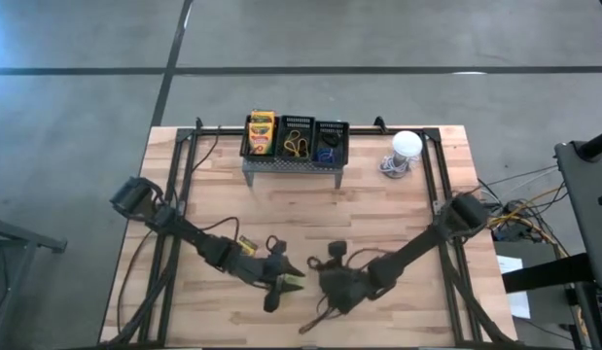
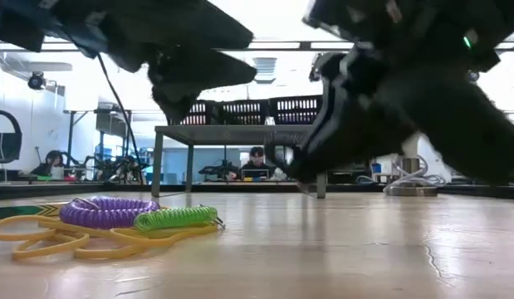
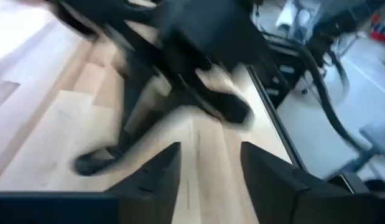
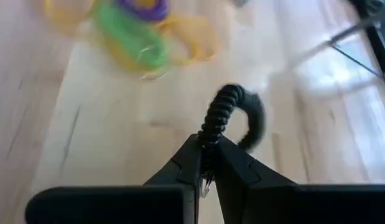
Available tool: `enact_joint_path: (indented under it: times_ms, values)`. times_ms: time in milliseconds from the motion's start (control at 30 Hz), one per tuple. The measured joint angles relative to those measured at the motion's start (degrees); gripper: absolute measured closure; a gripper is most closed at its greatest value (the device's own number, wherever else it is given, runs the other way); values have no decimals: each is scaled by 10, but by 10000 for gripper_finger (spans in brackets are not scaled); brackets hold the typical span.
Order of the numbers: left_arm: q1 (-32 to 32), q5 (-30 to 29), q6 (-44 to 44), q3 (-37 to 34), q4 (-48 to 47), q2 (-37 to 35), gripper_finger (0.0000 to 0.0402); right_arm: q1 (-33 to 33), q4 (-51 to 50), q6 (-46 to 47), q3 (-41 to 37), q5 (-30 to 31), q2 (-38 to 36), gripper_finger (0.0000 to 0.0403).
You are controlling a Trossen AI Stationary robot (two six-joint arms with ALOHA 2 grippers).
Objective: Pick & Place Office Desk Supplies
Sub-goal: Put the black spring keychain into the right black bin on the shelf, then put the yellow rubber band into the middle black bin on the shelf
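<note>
Wooden bench (image 1: 398,224) on a dark frame, grey floor all round; a room with desks and seated people shows beyond it in the low view. At the far edge a grey perforated stand (image 1: 292,167) carries three black mesh baskets (image 1: 296,137) in a row: left one holds a crayon box (image 1: 261,132), middle one yellow loops, right one a blue loop. White dome object (image 1: 406,147) sits right of the stand. Both arms reach to the near middle of the bench. Right tool (image 4: 208,163) has its fingers pinched together on one end of a black coiled band loop (image 4: 232,112), the coil arching up and away from the tips. Left tool (image 3: 209,163) just left of it, fingers apart, nothing between them. Small crayon box (image 1: 247,245) lies beside the left arm. Near the front edge, a cluster of loops touching one another: purple coil (image 2: 107,211), green coil (image 2: 175,218), flat yellow loops (image 2: 41,231) under and around them
</note>
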Motion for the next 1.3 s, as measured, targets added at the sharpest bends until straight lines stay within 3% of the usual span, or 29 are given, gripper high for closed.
enact_joint_path:
  times_ms: [133,233,367,467,633,800,933,1100,1300]
  values:
    - [-11,2,-6,-1,-67,-3,201,-2,113,22,-96,-29,-63,379]
    - [-25,-8,-48,-6,-100,1,196,-5,287,-12,-180,-80,-92,379]
    - [-52,-64,-99,-13,-104,23,202,-34,495,-53,-252,-136,-129,379]
    - [-71,-130,-118,-17,-102,34,210,-79,511,-63,-263,-137,-183,378]
    - [-86,-234,-116,-16,-118,41,222,-213,370,-63,-223,-139,-293,378]
    - [-89,-286,-144,-16,-170,42,232,-365,201,-44,-162,-151,-341,378]
    - [-90,-292,-161,-16,-194,44,238,-466,59,-16,-94,-240,-338,378]
    - [-91,-292,-164,-16,-200,44,238,-520,-49,-16,-17,-263,-296,365]
    - [-91,-292,-164,-16,-200,44,238,-539,-151,-26,61,-275,-234,297]
